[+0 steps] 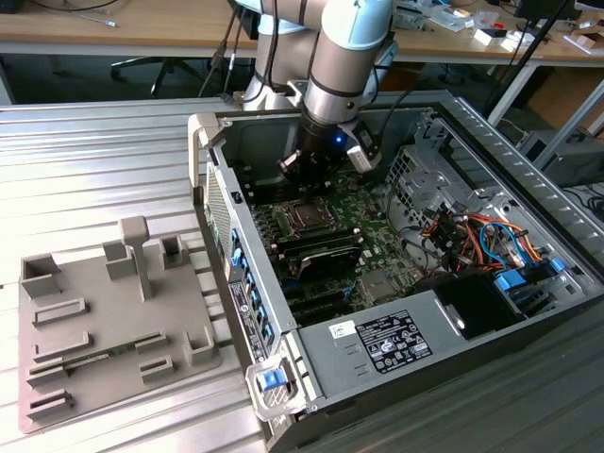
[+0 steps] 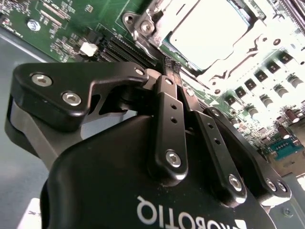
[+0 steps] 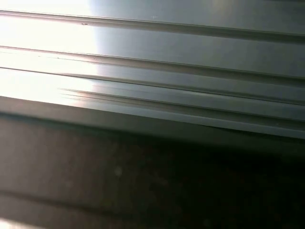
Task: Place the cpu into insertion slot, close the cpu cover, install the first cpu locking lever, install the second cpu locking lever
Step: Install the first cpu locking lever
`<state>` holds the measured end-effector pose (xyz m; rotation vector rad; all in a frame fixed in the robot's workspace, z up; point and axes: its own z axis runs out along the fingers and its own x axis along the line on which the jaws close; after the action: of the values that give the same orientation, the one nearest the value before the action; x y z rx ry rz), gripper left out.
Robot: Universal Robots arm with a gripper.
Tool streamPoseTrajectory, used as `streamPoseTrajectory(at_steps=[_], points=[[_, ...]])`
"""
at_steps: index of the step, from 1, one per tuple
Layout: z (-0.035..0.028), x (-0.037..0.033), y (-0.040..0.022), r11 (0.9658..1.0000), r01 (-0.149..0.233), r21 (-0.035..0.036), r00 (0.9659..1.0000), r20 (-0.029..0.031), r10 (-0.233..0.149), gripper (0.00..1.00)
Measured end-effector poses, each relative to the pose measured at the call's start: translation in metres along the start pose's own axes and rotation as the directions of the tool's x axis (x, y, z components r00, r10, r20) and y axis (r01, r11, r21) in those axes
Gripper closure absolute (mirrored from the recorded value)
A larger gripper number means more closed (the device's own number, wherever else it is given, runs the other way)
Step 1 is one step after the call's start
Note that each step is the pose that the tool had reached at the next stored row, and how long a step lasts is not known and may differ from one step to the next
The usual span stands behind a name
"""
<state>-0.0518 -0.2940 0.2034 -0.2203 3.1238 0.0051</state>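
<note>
The cpu (image 2: 209, 31) shows its silvery face inside the insertion slot (image 1: 287, 216) on the green motherboard. The shiny metal cpu cover (image 2: 143, 24) frames the chip and looks laid down over it. My gripper (image 2: 170, 67) hangs just beside one corner of the socket, fingers pressed together with nothing visible between them. In the exterior view the gripper (image 1: 293, 170) sits low inside the open computer case, just behind the socket. I cannot make out how the locking levers stand.
The case walls (image 1: 222, 203) ring the motherboard. Black card slots (image 1: 321, 253) lie in front of the socket. Coloured cables (image 1: 472, 236) are at the exterior view's right. A grey fixture tray (image 1: 104, 321) with pegs rests on the ribbed metal table (image 3: 152, 57).
</note>
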Motion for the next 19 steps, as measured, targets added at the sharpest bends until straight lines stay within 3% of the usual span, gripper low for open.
streamPoseTrajectory(at_steps=[10,13,19], points=[[0.0001,-0.0093,-0.0013,1.0000,0.000,-0.0006,1.0000,-0.0006,0.000,0.89],[0.0001,-0.0101,-0.0014,1.0000,0.000,-0.0066,1.0000,-0.0001,0.000,0.89],[0.0005,-0.0110,-0.0015,0.9996,0.000,-0.0288,1.0000,0.0021,0.000,0.89]])
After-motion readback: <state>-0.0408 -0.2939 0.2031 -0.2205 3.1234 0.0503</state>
